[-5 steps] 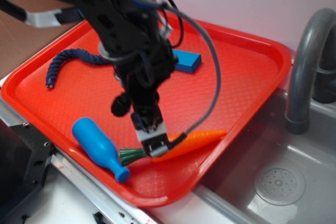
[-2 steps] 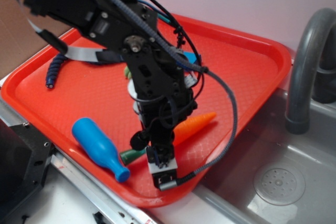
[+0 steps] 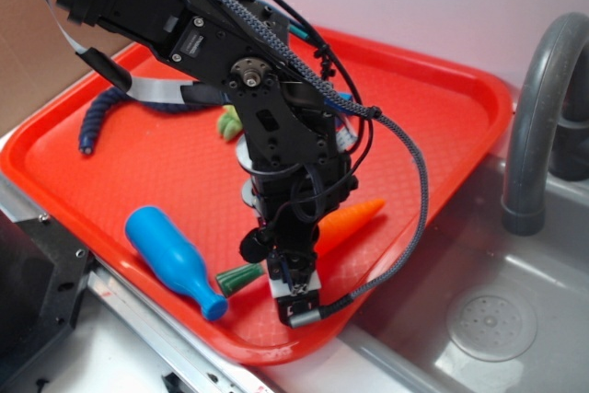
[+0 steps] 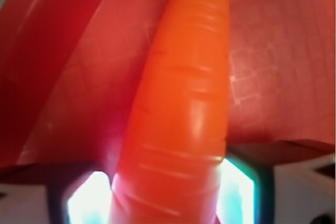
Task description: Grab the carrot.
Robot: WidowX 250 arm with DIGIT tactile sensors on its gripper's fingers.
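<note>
Fingers of the one gripper flank the single carrot at the wrist view's bottom, pressed against both its sides, clamped on it. In the exterior view the carrot lies low centre on the red tray, green stem toward one blue bottle at lower left. Farther up sit one dark blue rope at left and one small green item, partly hidden. One grey faucet stands at right.
</note>
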